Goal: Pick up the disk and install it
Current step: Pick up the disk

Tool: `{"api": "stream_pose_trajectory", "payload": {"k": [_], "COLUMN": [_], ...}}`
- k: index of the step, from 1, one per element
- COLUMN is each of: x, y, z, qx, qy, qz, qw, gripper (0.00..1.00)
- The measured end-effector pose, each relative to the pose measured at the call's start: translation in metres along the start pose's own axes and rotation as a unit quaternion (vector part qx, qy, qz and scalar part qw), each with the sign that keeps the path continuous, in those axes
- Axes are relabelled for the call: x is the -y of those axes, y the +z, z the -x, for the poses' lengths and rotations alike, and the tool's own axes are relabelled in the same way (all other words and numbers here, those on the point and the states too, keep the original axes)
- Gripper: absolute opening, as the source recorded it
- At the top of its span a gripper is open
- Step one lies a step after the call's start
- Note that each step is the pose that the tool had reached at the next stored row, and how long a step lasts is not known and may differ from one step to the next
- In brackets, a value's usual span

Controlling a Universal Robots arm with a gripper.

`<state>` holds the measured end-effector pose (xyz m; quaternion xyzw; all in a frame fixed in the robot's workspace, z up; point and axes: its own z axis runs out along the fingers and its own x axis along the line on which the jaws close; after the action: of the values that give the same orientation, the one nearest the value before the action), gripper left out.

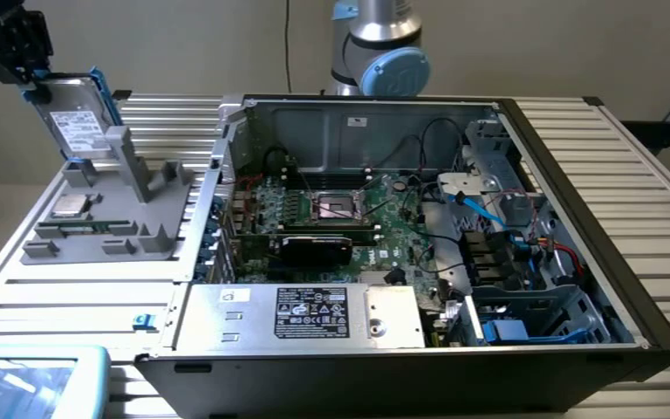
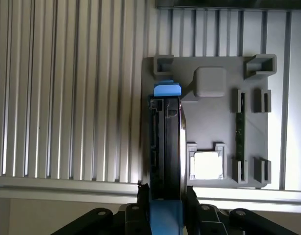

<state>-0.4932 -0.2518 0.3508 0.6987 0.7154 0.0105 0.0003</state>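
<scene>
The gripper (image 1: pixel 39 85) clamps the disk (image 1: pixel 79 122); grey metal, white printed label, bright blue frame.

The arm (image 1: pixel 376 30), at the far side of the scene, is showing a rounded tube of polished silver metal, and a pale blue round cap (image 1: pixel 396 72) is covering its joint. The gripper (image 1: pixel 35 80), at the far left, is appearing as a black, blocky body. In the wrist view, its matte black fingers (image 2: pixel 142 198) are running from dark linkages carrying round pivot pins (image 2: pixel 102 214).
</scene>
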Motion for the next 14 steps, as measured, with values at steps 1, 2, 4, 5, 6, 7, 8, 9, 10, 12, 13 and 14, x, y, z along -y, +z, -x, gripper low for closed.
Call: {"api": "stream_pose_trajectory", "payload": {"k": [1,2,4,5,6,7,8,9,10,12,13,14], "x": [-0.0001,-0.0002,-0.0003,-0.0004,-0.0005,-0.0005,-0.0006,-0.0007,-0.0008,-0.0009,-0.0010,-0.0011], "y": [-0.0045,-0.0090,-0.0180,-0.0226,-0.0271,-0.0320,-0.0364,-0.0409,-0.0454,-0.0548,-0.0592,-0.0626], "z": [0.000,0.000,0.000,0.000,0.000,0.000,-0.001,-0.001,-0.001,-0.001,-0.001,-0.001], "qx": [0.0000,0.0000,0.0000,0.0000,0.0000,0.0000,0.0000,0.0000,0.0000,0.0000,0.0000,0.0001], "qy": [0.000,0.000,0.000,0.000,0.000,0.000,0.000,0.000,0.000,0.000,0.000,0.000], "qz": [0.0000,0.0001,0.0001,0.0002,0.0003,0.0003,0.0003,0.0004,0.0004,0.0005,0.0005,0.0004], "qw": [1.0000,1.0000,1.0000,1.0000,1.0000,1.0000,1.0000,1.0000,1.0000,1.0000,1.0000,1.0000], "gripper": [0.37,0.37,0.37,0.37,0.37,0.37,0.37,0.37,0.37,0.37,0.37,0.37]}}
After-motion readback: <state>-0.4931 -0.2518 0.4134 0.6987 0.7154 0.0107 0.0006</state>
